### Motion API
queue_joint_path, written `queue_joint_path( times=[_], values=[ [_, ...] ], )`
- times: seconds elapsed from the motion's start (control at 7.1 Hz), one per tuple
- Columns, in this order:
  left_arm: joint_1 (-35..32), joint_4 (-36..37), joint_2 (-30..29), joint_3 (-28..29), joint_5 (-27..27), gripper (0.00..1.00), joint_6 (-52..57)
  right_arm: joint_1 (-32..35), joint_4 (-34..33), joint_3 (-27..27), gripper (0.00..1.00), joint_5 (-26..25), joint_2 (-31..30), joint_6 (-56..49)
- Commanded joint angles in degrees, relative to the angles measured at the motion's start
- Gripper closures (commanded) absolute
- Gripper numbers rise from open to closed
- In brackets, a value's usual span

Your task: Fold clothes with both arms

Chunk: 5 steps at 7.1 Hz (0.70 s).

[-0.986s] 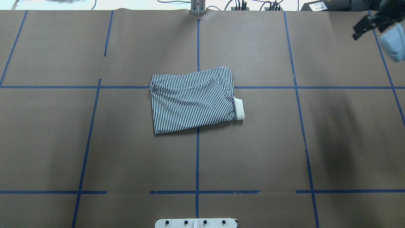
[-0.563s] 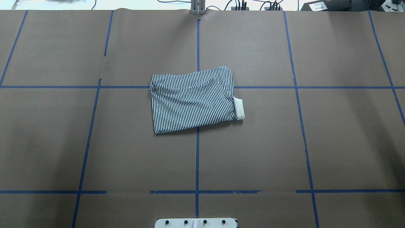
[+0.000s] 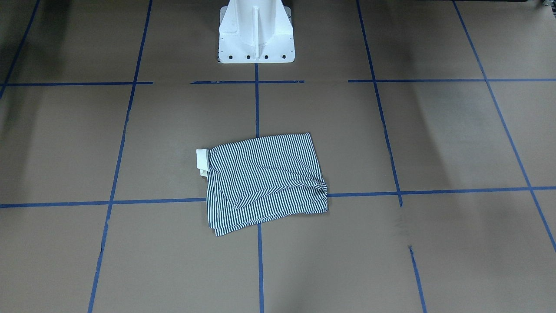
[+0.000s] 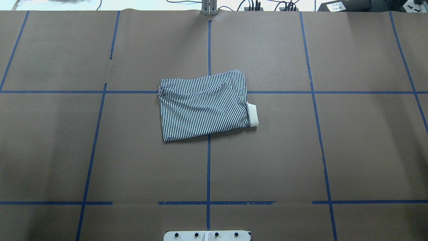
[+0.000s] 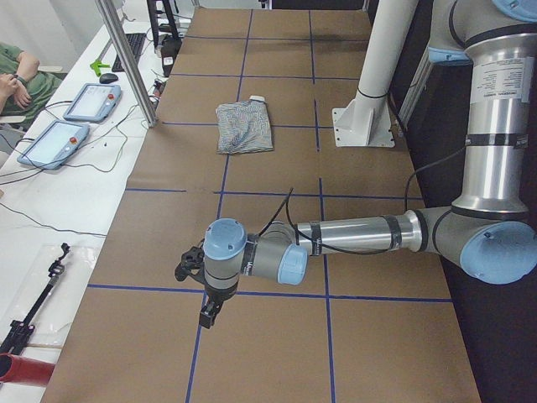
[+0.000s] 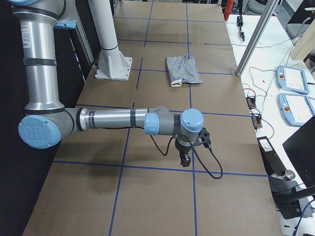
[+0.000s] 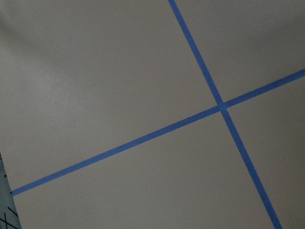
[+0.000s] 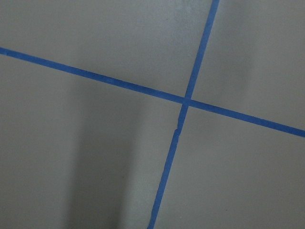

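The striped polo shirt lies folded into a rough rectangle at the table's middle, flat on the brown paper. Its white collar sticks out at one side. It also shows in the front view and in both side views. Neither gripper touches it. The left gripper hangs over the table far from the shirt, seen only in the left side view. The right gripper hangs likewise, seen only in the right side view. I cannot tell whether either is open or shut. Both wrist views show paper and blue tape, and the left one also a bit of the side bench.
The white pedestal base stands at the robot's edge of the table. Blue tape lines grid the paper. A side bench holds teach pendants and cables, with a metal post at its edge. An operator's arm rests there.
The right gripper, at the top right of the overhead view one second ago, has left that view. The shirt has not moved.
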Motion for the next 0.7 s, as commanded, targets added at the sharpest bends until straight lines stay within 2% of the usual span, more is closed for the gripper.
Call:
queue_joint_path(
  times=[0.0, 0.14, 0.56],
  values=[
    [0.5, 9.1, -0.1, -7.1, 0.1, 0.0, -5.1, 0.8, 0.2, 0.2, 0.0, 0.5, -1.3, 0.4],
    [2.2, 15.0, 0.0, -11.2, -0.1, 0.0, -6.5, 0.8, 0.2, 0.0, 0.0, 2.3, -2.0, 1.8],
    [2.3, 16.0, 0.5, -12.3, -3.0, 0.0, -6.3, 1.5, 0.3, 0.0, 0.0, 2.0, -3.3, 3.0]
  ],
)
